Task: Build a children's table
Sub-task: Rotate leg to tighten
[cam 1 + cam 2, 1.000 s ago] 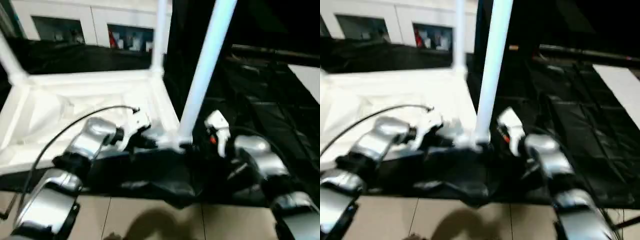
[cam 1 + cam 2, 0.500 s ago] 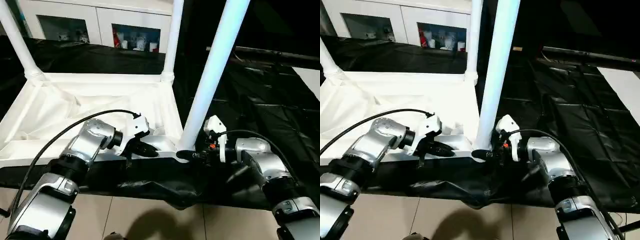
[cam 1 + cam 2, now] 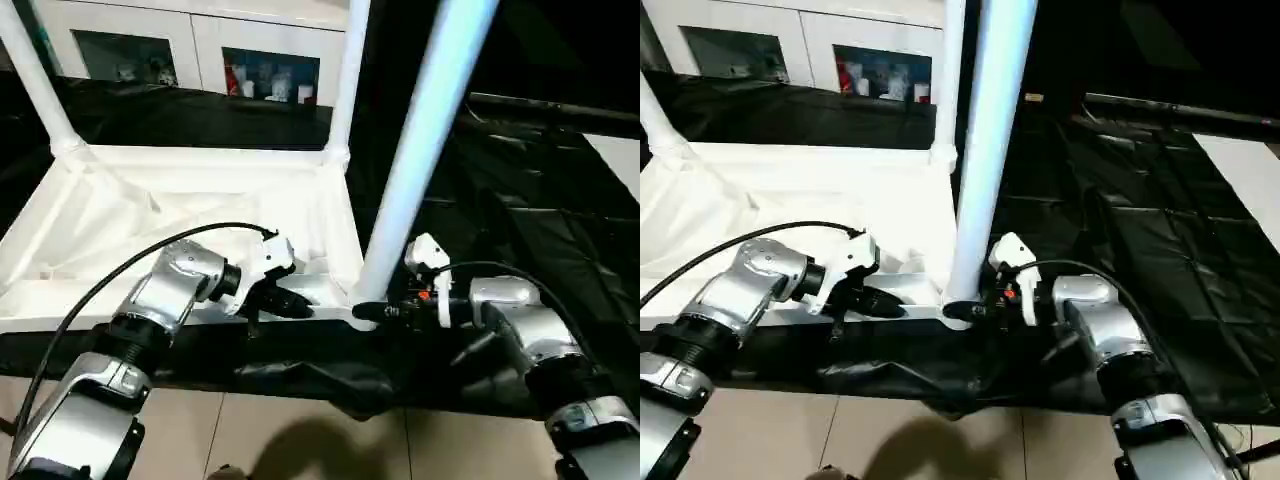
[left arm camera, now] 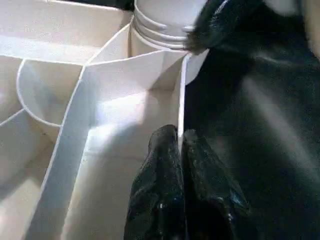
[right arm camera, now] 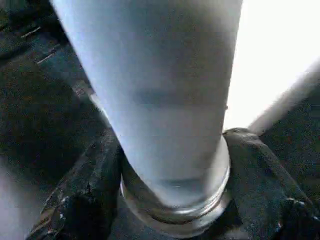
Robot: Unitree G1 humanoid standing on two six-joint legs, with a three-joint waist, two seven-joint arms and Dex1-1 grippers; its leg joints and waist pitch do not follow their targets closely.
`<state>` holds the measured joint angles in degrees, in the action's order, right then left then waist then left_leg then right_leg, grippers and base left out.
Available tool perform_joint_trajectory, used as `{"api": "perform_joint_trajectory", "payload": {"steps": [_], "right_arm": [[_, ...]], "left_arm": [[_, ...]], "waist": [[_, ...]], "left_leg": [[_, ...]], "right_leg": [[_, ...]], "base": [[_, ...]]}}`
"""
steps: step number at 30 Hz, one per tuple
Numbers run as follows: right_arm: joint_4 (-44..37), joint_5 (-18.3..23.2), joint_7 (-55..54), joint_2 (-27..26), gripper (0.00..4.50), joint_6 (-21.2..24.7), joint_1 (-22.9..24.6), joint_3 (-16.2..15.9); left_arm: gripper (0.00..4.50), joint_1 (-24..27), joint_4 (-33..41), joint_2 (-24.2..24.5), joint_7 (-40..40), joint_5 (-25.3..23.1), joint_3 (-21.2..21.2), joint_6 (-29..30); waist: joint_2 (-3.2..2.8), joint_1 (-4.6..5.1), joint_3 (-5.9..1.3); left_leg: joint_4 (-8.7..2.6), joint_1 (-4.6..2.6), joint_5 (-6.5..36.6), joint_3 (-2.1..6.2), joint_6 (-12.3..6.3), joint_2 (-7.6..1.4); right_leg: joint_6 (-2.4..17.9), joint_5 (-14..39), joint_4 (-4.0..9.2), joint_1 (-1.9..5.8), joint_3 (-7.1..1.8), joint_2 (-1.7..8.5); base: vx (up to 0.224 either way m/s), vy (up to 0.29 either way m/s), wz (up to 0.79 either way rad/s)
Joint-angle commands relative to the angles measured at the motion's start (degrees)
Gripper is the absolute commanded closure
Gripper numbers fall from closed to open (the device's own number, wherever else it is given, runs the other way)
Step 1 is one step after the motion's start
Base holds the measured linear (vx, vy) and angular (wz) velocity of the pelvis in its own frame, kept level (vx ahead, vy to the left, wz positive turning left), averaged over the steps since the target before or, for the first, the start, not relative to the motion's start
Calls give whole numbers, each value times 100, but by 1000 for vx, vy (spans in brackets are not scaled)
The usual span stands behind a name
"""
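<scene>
Right tool (image 3: 962, 309) straddles near leg (image 3: 985, 150) low at its socket, grip unclear; left tool (image 4: 181, 145) pinches tabletop (image 3: 180, 215) rim. Light, stiff, slick plastic.

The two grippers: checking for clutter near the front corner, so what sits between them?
In the left eye view, the near leg stands between left gripper and right gripper, seated in the tabletop corner.

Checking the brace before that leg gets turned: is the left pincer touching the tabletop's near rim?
Touching. The left wrist view shows the left pincer closed on the upturned tabletop's thin edge wall.
</scene>
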<state>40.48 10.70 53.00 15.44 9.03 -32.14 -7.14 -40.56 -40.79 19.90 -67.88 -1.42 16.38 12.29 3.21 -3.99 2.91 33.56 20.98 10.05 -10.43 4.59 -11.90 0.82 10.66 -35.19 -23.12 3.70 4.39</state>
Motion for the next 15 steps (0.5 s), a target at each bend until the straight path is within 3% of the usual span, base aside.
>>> {"api": "perform_joint_trajectory", "payload": {"steps": [1, 2, 4, 8, 10, 14, 15], "right_arm": [[605, -187, -1385, -216, 182, 50, -177, 314], [808, -176, -1911, -363, 183, 76, -256, 442], [1077, -162, -2745, -575, 184, 139, -378, 633], [1612, -277, -4245, -1001, 184, -245, -731, 824], [1782, -278, -4634, -1157, 184, -381, -936, 896], [2027, -236, -4774, -1318, 184, -565, -1188, 1014], [2033, -240, -4543, -1347, 184, -620, -1234, 986]], "left_arm": [[450, -135, -433, -412, 772, 6, -127, 112], [450, -245, -616, -560, 1182, -30, -209, 142], [450, -405, -845, -796, 1757, -17, -360, 251], [450, -790, -1369, -1347, 3123, -17, -626, 255], [450, -902, -1529, -1529, 3402, -74, -614, 153], [450, -1007, -1745, -1695, 3495, -196, -559, -26], [450, -986, -1750, -1707, 3396, -247, -476, -96]], "waist": [[4, 30, -336], [18, 89, -335], [20, 101, -338], [20, 98, -367], [14, 91, -370], [17, 57, -400], [52, 59, -398]], "left_leg": [[-397, -64, 1174, 19, 13, -145], [-403, -87, 1331, 38, 121, -132], [-400, -73, 1277, 35, 97, -134], [-378, -78, 1118, 20, 58, -113], [-363, -66, 1027, 5, -27, -101], [-343, -24, 682, 0, -282, -95], [-340, -23, 679, -9, -325, -94]], "right_leg": [[1131, 1546, 437, 249, -260, 376], [1065, 1854, 472, 240, -256, 384], [1033, 1776, 481, 242, -261, 382], [1026, 1565, 474, 244, -262, 374], [1046, 1312, 455, 237, -268, 358], [1157, 597, 374, 299, -255, 346], [1171, 558, 379, 300, -253, 343]], "base": [[0, 0, 0], [0, 0, 0], [0, 0, 0], [0, 0, 0], [0, 0, 0], [0, 0, 0], [0, 0, 0]]}}
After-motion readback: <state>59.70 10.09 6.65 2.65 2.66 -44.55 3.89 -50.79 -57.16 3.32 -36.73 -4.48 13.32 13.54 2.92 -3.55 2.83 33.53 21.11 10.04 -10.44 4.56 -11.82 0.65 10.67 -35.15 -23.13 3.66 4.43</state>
